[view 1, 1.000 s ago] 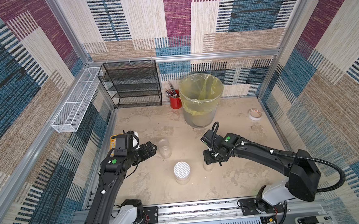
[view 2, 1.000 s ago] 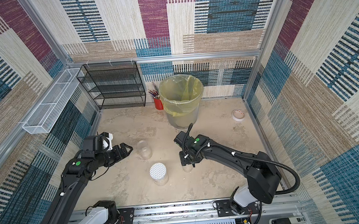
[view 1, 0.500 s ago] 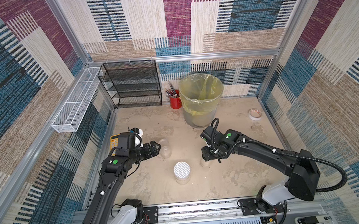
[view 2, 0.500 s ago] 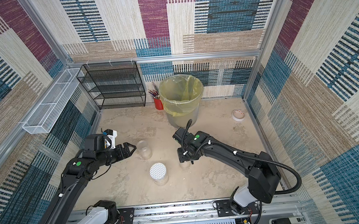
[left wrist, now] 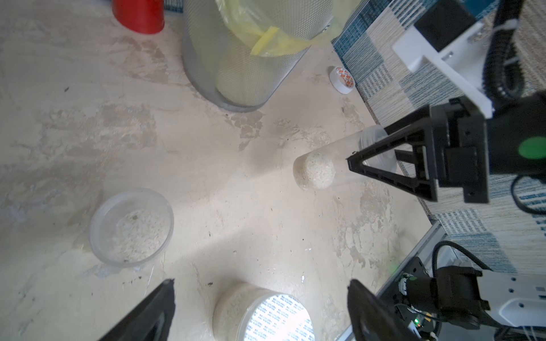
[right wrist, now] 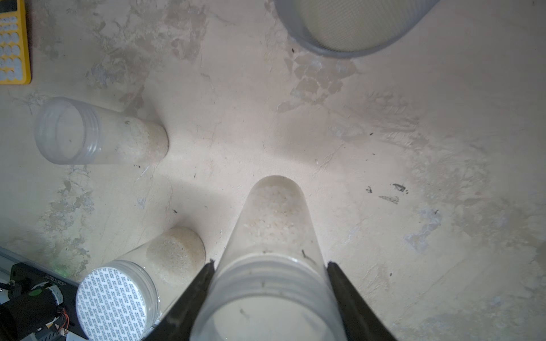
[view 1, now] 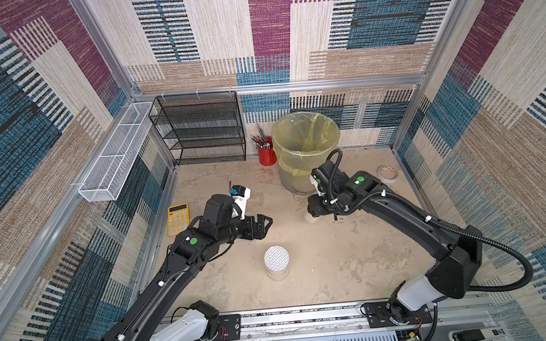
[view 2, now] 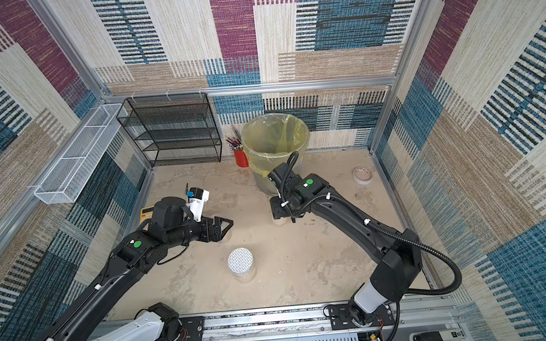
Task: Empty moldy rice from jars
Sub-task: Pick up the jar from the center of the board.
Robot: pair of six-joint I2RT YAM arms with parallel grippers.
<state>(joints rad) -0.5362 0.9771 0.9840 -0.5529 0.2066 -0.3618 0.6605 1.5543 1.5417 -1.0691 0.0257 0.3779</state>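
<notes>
Worktop (view 1: 350, 263): beige, stained, walled on three sides. Black mesh shelf rack (view 1: 199, 127) stands against the back wall. A white wire basket (view 1: 116, 150) hangs on the left wall. Mesh waste bin (view 1: 293, 184), lined with a yellow bag (view 1: 308, 134), stands upright at the back centre.

Left arm (view 1: 174, 272) reaches toward the middle of the worktop. Left gripper (view 1: 266, 226): jaws spread wide and holding nothing, as the left wrist view shows. Right arm (view 1: 412, 215) reaches in front of the bin. Right gripper (right wrist: 270, 263): jaws pinching the threaded neck of the tall narrow jar (right wrist: 274, 224), one finger on each side.

The tall narrow jar is clear and is held in front of the bin, apart from it. Its base is off the worktop. Wide jar (left wrist: 131, 227): clear, upright on the worktop just ahead of the left gripper and not touched. It is largely hidden under that gripper in both top views. Lidded jar (view 1: 277, 274): upright near the front edge, between the two arms, capped by a white grid-patterned lid (view 1: 276, 257).

Yellow calculator (view 1: 178, 218) lies flat by the left wall. Red pencil cup (view 1: 267, 155) stands just beside the bin, on its left. Tape roll (view 1: 388, 174) lies near the right wall.

Moldy rice (left wrist: 314, 171): pale grains packed in the bottom of the tall narrow jar. A thin layer covers the floor of the wide jar, and more shows through the wall of the lidded jar.
</notes>
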